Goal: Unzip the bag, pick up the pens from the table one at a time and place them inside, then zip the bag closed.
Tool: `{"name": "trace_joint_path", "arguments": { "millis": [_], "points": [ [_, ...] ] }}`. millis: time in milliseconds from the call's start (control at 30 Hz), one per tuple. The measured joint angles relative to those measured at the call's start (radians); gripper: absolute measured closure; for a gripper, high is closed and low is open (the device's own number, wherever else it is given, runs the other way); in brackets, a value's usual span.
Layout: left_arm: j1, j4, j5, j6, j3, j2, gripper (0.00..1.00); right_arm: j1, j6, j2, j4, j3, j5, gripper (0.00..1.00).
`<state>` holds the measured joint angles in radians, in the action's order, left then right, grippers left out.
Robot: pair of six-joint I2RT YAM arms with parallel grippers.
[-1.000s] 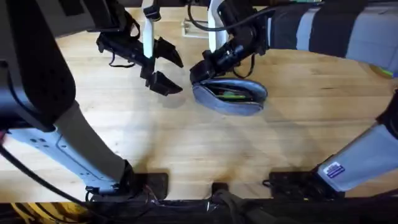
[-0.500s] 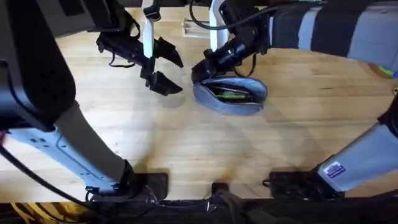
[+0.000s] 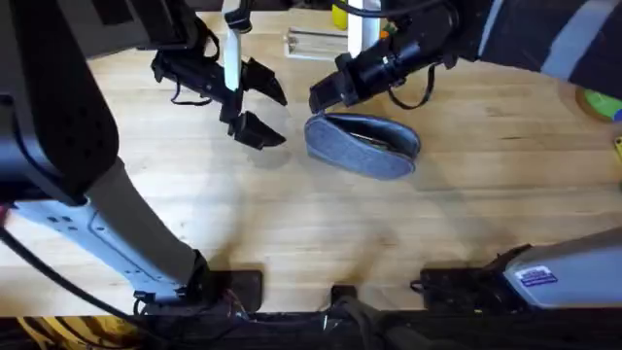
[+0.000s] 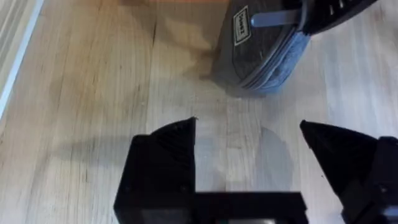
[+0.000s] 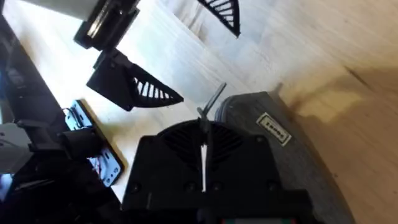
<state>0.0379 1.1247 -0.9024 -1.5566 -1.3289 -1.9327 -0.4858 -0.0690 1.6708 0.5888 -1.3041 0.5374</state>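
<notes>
Blue-grey bag (image 3: 364,146) just beneath right tool (image 3: 321,97)

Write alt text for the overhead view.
A blue-grey bag lies on a light wood table, the right gripper at its end. The left gripper hangs open beside it, apart from the bag.

The left arm reached forward from its base at the lower left, its gripper (image 3: 255,109) hanging low with the black fingers (image 4: 163,158) spread wide apart. The right arm stretched across from the right, wrist turned leftward, its gripper (image 3: 321,98) pinched tight, fingers (image 5: 180,152) pressed together edge to edge.
</notes>
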Motion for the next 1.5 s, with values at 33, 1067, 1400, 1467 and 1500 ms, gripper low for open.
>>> {"name": "trace_joint_path", "arguments": {
  "millis": [33, 1067, 1400, 1467, 1500],
  "points": [
    [-0.003, -0.003, -0.001, 0.0, 0.0, 0.0, 0.007, 0.0, 0.003, -0.005, 0.001, 0.0, -0.006, 0.972],
    [-0.198, -0.029, -0.125, 0.01, 0.0, 0.0, 0.547, 0.0, 0.018, -0.007, 0.008, 0.0, -0.037, 0.972],
    [-0.198, -0.041, -0.122, 0.008, 0.0, 0.0, 0.957, 0.003, 0.018, -0.007, 0.011, 0.0, -0.036, 0.972],
    [-0.198, -0.041, -0.123, 0.008, 0.0, 0.0, 0.959, 0.013, 0.021, -0.007, 0.02, 0.0, -0.033, 0.972],
    [-0.198, -0.042, -0.123, 0.008, 0.0, 0.0, 0.959, 0.022, 0.024, -0.007, 0.029, 0.0, -0.029, 0.972]
  ]
}}
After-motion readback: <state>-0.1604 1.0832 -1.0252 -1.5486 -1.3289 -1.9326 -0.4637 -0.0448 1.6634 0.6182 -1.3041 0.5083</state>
